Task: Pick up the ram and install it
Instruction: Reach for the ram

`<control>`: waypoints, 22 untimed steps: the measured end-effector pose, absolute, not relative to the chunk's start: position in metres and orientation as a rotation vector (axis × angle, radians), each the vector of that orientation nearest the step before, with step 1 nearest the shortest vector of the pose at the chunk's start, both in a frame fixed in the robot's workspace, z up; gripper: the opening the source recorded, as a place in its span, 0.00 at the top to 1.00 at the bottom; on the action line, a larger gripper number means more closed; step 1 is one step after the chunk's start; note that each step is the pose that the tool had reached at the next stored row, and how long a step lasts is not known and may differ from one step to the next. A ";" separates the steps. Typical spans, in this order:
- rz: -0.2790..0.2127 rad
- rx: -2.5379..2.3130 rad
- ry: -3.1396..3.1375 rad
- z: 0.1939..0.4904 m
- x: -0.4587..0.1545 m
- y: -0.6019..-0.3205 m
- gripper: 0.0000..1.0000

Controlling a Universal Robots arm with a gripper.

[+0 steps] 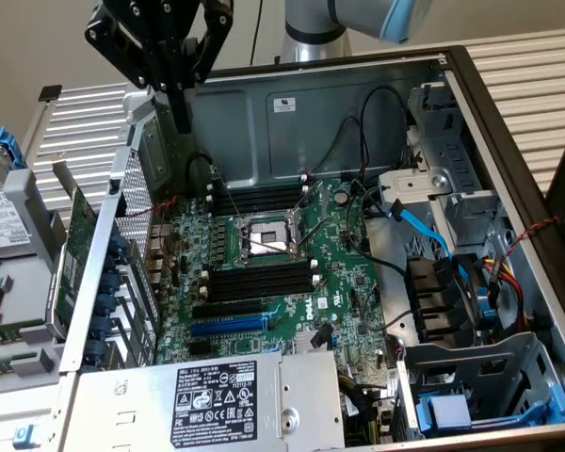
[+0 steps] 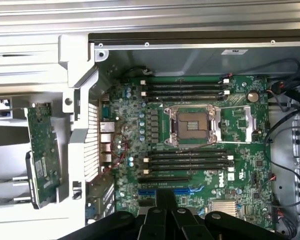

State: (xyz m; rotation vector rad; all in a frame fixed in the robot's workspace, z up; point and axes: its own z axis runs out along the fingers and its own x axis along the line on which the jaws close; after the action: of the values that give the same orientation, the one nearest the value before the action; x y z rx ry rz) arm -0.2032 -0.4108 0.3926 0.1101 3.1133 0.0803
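Fingers (image 1: 182,110) closed on nothing, above the case (image 1: 358,113); the ram (image 2: 42,145) lies outside the case, judged light, stiff, fragile; best gripped across its long edges

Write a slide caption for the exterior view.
Shut gripper hangs above the open PC case at the exterior view's upper left; motherboard and black memory slots lie exposed below.

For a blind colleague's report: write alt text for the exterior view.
An open computer case shows its green motherboard, a processor socket between black memory slots. The black tool hangs shut above the case, at the exterior view's upper left.
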 end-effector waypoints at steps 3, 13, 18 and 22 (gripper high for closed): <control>0.082 0.110 3.113 0.393 -0.212 -0.414 0.89; 0.083 0.110 3.110 0.392 -0.254 -0.420 0.89; 0.083 0.110 3.110 0.392 -0.277 -0.421 0.89; 0.083 0.110 3.109 0.392 -0.295 -0.423 0.89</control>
State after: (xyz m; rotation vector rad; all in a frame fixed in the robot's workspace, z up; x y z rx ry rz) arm -0.2947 -0.4230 0.3916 0.1100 3.1094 0.0828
